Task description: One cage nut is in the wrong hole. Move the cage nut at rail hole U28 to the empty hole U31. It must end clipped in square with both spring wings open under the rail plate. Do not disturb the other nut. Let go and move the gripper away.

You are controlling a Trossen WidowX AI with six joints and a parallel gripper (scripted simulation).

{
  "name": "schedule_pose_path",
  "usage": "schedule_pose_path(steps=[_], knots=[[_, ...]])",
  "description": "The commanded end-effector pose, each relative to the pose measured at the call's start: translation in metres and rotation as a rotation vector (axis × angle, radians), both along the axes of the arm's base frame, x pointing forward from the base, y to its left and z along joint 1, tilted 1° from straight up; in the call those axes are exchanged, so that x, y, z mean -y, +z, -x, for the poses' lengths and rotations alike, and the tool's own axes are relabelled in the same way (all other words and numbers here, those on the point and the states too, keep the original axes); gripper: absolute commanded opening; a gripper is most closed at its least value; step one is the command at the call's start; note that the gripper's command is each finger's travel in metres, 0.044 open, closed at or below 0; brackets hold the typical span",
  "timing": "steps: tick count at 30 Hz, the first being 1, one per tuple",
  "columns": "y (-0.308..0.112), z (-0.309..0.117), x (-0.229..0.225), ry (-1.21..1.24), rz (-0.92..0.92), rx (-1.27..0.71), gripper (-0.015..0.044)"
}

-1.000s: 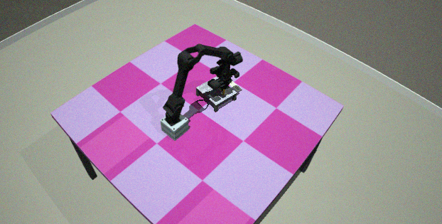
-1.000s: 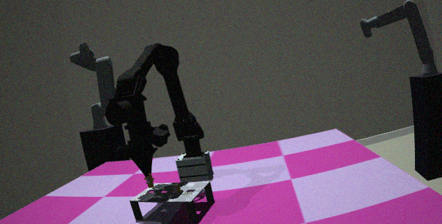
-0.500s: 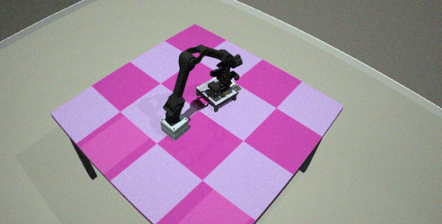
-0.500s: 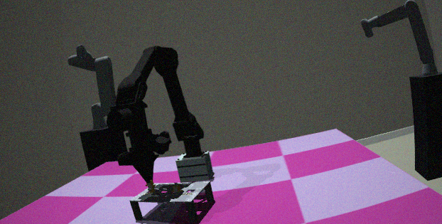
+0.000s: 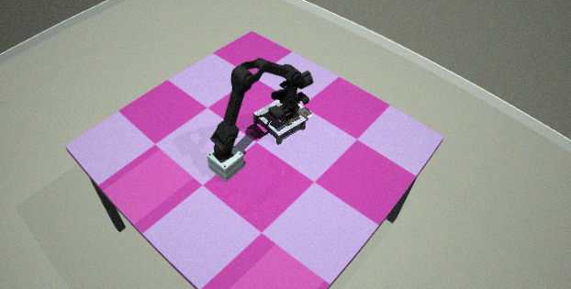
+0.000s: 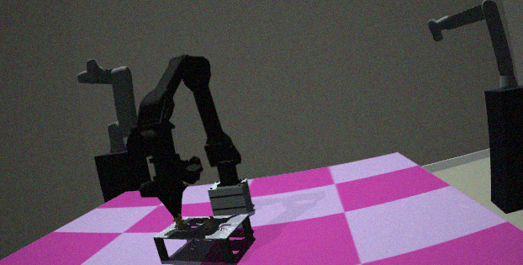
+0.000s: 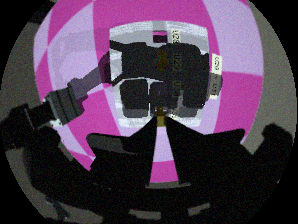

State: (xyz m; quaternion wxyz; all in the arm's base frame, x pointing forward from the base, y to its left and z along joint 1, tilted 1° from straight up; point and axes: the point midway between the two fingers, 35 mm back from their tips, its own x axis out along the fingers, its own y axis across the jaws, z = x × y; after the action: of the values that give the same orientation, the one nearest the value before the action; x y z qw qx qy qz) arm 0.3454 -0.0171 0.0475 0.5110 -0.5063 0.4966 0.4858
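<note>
Gripping a brassy cage nut [image 6: 179, 223] [image 7: 161, 120] between its closed fingertips, the gripper [image 6: 178, 219] [image 7: 161, 119] points down at the rail plate [image 5: 285, 131] [image 6: 168, 235] [image 7: 200, 34], the nut low at the plate's surface (whether it is seated, I cannot tell).

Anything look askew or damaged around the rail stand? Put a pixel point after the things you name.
Nothing stands out: the rail stand [image 5: 294, 129] [image 6: 161, 236] [image 7: 200, 32] sits upright on its legs, and no damage shows. Whether the cage nut [image 6: 179, 223] [image 7: 160, 120] between the fingers is square, I can't tell.
</note>
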Motion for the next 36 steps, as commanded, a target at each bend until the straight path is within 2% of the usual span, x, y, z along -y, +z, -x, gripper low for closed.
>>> schedule_pose_path(steps=[1,36], knots=[[0.0004,-0.0011,0.0007,0.003,0.004,0.004,0.0035],[0.0008,-0.0048,0.0012,0.002,0.004,0.004,0.0035]])
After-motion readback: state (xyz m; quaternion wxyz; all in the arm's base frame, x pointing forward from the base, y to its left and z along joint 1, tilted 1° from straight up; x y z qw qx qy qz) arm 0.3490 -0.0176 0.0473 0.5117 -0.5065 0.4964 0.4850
